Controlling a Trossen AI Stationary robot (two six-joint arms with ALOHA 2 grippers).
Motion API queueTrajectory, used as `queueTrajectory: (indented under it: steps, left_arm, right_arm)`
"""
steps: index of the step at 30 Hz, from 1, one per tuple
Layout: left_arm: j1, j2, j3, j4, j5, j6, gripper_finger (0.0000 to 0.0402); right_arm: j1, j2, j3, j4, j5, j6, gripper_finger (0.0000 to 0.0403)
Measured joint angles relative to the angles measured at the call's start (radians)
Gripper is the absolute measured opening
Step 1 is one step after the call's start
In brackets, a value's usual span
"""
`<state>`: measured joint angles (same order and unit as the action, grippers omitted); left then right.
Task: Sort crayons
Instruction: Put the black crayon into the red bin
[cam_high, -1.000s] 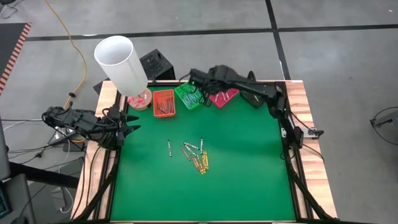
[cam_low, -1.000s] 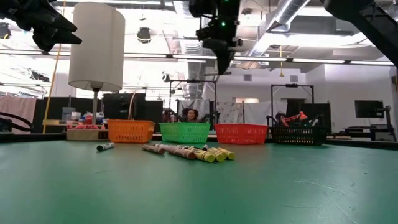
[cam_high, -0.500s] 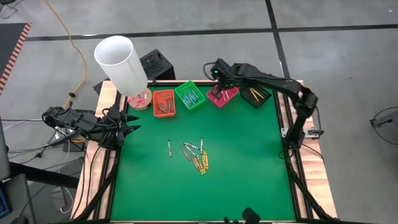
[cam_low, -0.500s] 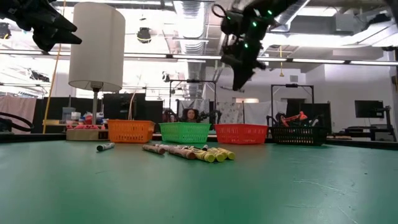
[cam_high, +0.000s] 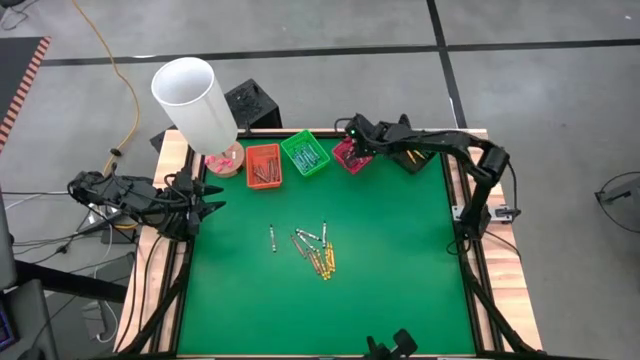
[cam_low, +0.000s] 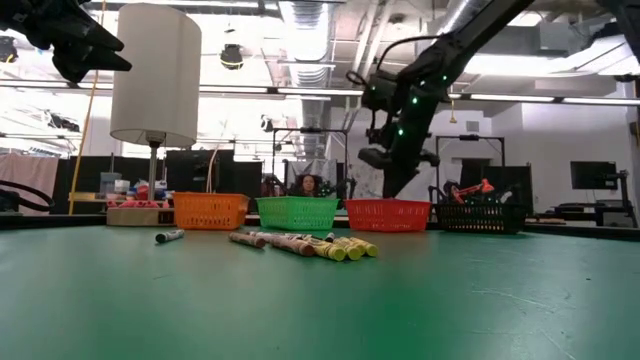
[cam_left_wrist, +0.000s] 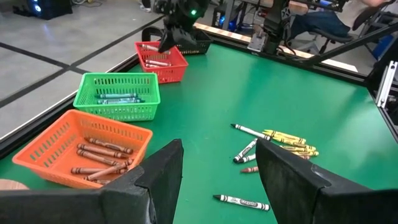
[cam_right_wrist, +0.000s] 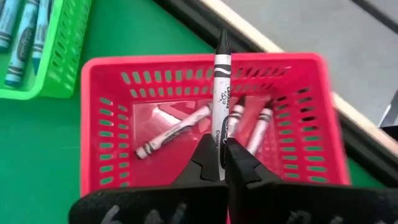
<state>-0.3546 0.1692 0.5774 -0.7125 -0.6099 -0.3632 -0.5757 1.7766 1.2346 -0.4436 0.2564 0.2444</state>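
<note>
My right gripper (cam_right_wrist: 222, 163) hovers over the red tray (cam_right_wrist: 99, 68) at the table's far edge, shut on a white-wrapped crayon (cam_right_wrist: 221, 93) with a black tip. A few white crayons (cam_right_wrist: 168, 138) lie on the tray's floor. In the high view this gripper (cam_high: 352, 148) is above the red tray (cam_high: 345, 160). Several loose crayons (cam_high: 318, 252) lie on the green mat near the middle. My left gripper (cam_left_wrist: 219, 168) waits open at the table's left edge (cam_high: 212, 205), touching nothing. My right gripper pinches the crayon's rear part (cam_right_wrist: 221, 144) between its two fingers. The crayon runs crosswise to the fingers at their tips and sticks out well to one side, black tip (cam_right_wrist: 222, 41) foremost. The fingers slant downward from the right. The crayon is clear of the tray.
An orange tray (cam_high: 264, 165) with brown crayons and a green tray (cam_high: 305, 155) with bluish crayons stand left of the red one; a black tray (cam_high: 412, 155) stands to its right. A white lamp shade (cam_high: 193, 100) rises at the far left corner.
My right gripper, still shut on the crayon, has swung from above the green tray toward the table's right and sunk down over the red tray, rolling its wrist on the way.
</note>
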Motion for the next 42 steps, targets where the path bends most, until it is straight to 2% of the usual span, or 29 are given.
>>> queueTrajectory:
  steps: [12,21,25,28,36,42]
  left_arm:
    - [0.000,0.000,0.000,-0.001,-0.004,-0.004,0.0192]
    - [0.000,0.000,0.000,-0.001,-0.006,-0.004,0.0192]
    - [0.000,0.000,0.000,-0.001,-0.007,-0.004,0.0192]
    - [0.000,0.000,0.000,-0.001,-0.007,-0.004,0.0192]
    - [0.000,0.000,0.000,-0.001,-0.008,-0.004,0.0192]
    - [0.000,0.000,0.000,-0.001,-0.008,-0.003,0.0192]
  right_arm:
    - [-0.016,0.061,0.000,0.001,-0.027,0.011,0.0005]
    - [-0.022,0.055,0.000,-0.014,-0.050,0.008,0.0055]
    - [-0.020,0.055,0.000,-0.015,-0.057,-0.006,0.0067]
    - [-0.020,0.048,0.001,-0.016,-0.101,-0.021,0.0070]
    - [0.021,-0.046,0.048,-0.040,-0.165,-0.110,0.0072]
    - [0.120,-0.158,0.067,-0.026,-0.261,-0.151,0.0072]
